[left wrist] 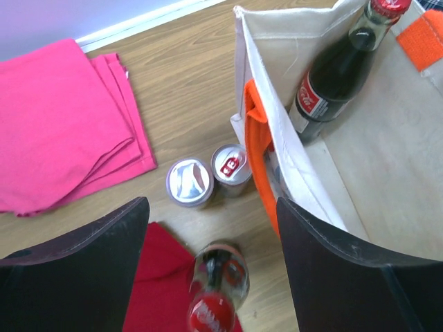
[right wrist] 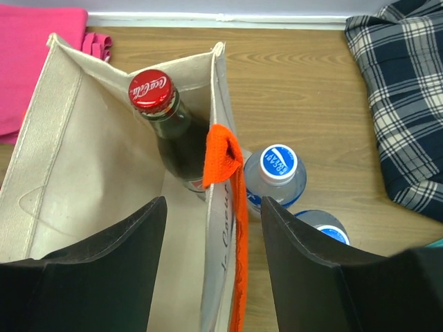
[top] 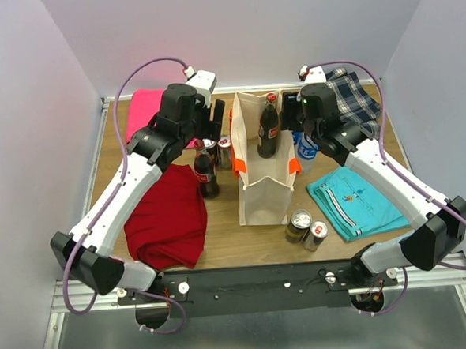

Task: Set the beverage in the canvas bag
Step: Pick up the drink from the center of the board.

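Note:
The cream canvas bag (top: 261,185) with orange handles stands open mid-table. One cola bottle (top: 268,129) stands inside it at the far end. A second cola bottle (left wrist: 218,290) stands on the table left of the bag, at the edge of a red cloth. My left gripper (left wrist: 211,207) hovers open above this bottle, whose red cap shows blurred between the fingers without touching them. My right gripper (right wrist: 214,204) is open and hovers above the bag's right wall and its orange handle (right wrist: 225,155).
Two cans (left wrist: 188,183) stand left of the bag, beyond the loose bottle. Two blue-capped water bottles (right wrist: 277,173) stand just right of the bag. Two more cans (top: 306,227) sit near the front. Pink (top: 146,105), red (top: 168,218), teal (top: 353,199) and plaid (top: 355,96) cloths lie around.

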